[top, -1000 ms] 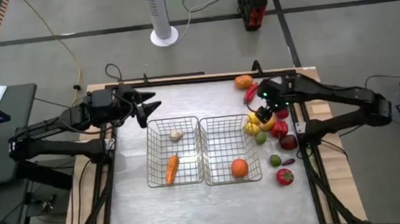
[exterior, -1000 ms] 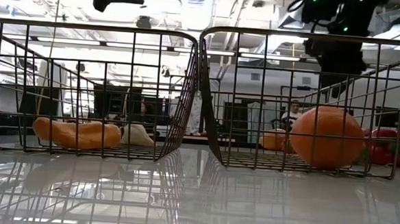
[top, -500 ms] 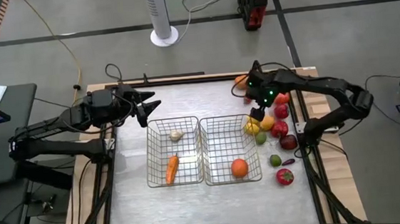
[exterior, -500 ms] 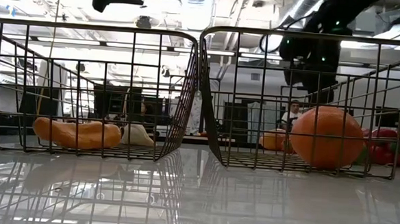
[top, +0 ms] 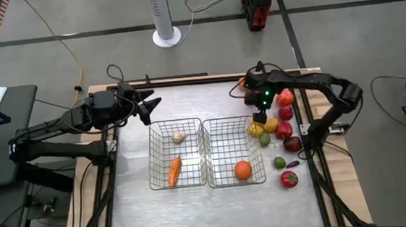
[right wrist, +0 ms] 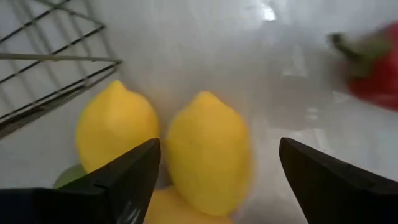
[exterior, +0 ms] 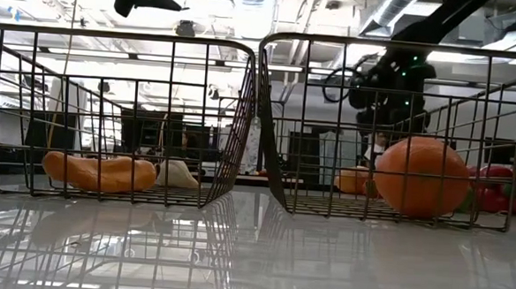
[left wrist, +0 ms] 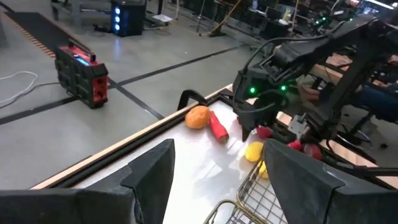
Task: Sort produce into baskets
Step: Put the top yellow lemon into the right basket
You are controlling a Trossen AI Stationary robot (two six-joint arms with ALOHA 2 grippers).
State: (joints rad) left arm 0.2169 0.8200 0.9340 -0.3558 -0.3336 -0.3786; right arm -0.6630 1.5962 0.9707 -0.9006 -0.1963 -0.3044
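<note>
Two wire baskets stand side by side at mid-table. The left basket (top: 162, 123) holds a carrot (top: 174, 171) and a whitish bulb (top: 179, 137); the right basket (top: 222, 120) holds an orange (top: 243, 170). Loose produce (top: 284, 130) lies in a heap right of the baskets. My right gripper (top: 260, 115) points down, open, over two yellow lemons (top: 256, 129) at the right basket's far right corner; one lemon (right wrist: 208, 152) shows between its fingers, untouched. My left gripper (top: 144, 106) hovers open above the table's far left part.
Red, green and dark pieces run along the table's right edge down to a tomato (top: 289, 179). An orange-coloured fruit (left wrist: 198, 116) and a red pepper (left wrist: 218, 126) lie near the far edge. The right basket's wire corner (right wrist: 59, 59) stands close to the lemons.
My right gripper has sunk from above the right basket's rim down toward the lemons, tipping to point more steeply down while shifting slightly to the left. My left gripper stays in place. No produce has moved.
</note>
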